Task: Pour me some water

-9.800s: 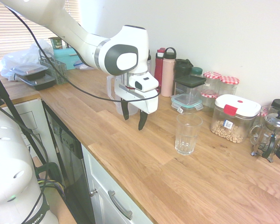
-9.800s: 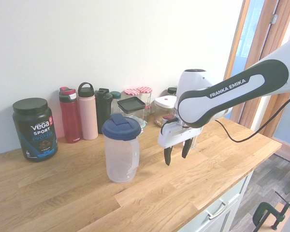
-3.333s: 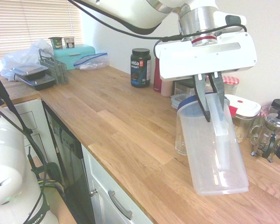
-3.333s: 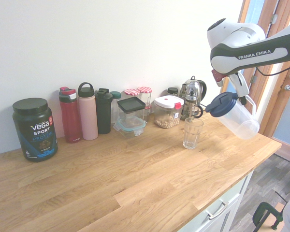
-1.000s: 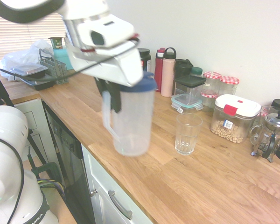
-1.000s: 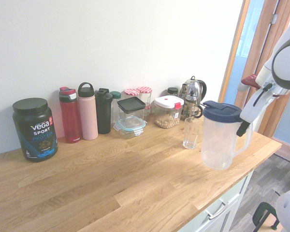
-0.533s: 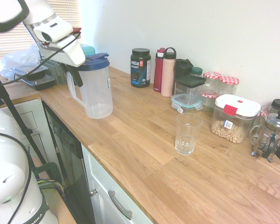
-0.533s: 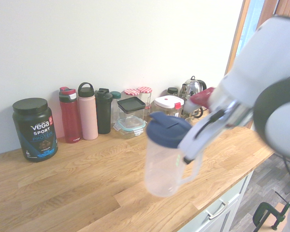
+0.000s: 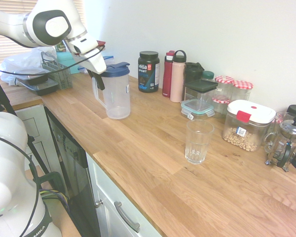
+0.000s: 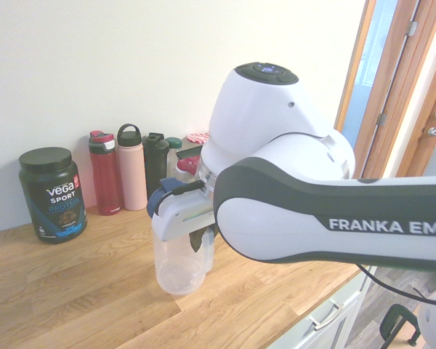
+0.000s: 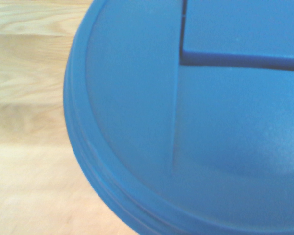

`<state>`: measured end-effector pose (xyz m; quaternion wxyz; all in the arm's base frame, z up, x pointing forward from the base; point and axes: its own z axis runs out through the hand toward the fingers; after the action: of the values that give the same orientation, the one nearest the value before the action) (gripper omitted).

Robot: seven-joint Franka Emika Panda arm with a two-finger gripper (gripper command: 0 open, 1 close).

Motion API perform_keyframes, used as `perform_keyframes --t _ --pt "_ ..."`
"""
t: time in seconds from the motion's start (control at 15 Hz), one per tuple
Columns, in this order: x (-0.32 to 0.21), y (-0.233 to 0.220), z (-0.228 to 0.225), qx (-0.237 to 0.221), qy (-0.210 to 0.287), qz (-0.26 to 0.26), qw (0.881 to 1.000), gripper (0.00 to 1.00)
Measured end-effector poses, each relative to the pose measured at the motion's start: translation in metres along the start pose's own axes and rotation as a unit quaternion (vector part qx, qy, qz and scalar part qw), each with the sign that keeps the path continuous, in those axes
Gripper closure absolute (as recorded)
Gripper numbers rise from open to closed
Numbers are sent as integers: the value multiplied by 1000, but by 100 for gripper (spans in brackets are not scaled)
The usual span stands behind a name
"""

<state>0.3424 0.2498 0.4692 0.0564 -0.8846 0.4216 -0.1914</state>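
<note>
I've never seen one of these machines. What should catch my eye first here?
The white arm holds a clear pitcher with a blue lid by its handle, over the wooden counter near a black tub. An empty-looking drinking glass stands alone further along, before a row of bottles and jars.

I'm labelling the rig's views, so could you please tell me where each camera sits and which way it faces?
First exterior view: off the counter's front edge, looking along it; arm enters from upper left, gripper on the jug's handle, glass further right.
Second exterior view: opposite side, facing the wall; the arm fills the right, half hiding the jug.
Wrist view: just above the jug's blue lid, looking down; no robot parts.
Shared: jug, counter, bottles.
</note>
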Motion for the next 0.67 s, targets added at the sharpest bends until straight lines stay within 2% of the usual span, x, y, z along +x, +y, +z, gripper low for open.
perform_keyframes --t 0.33,0.4,0.67 --pt "15 -8 19 -1 22 38 999 100" --pt "16 -9 25 -5 20 40 999 0" --pt "20 -14 28 -7 7 45 999 0"
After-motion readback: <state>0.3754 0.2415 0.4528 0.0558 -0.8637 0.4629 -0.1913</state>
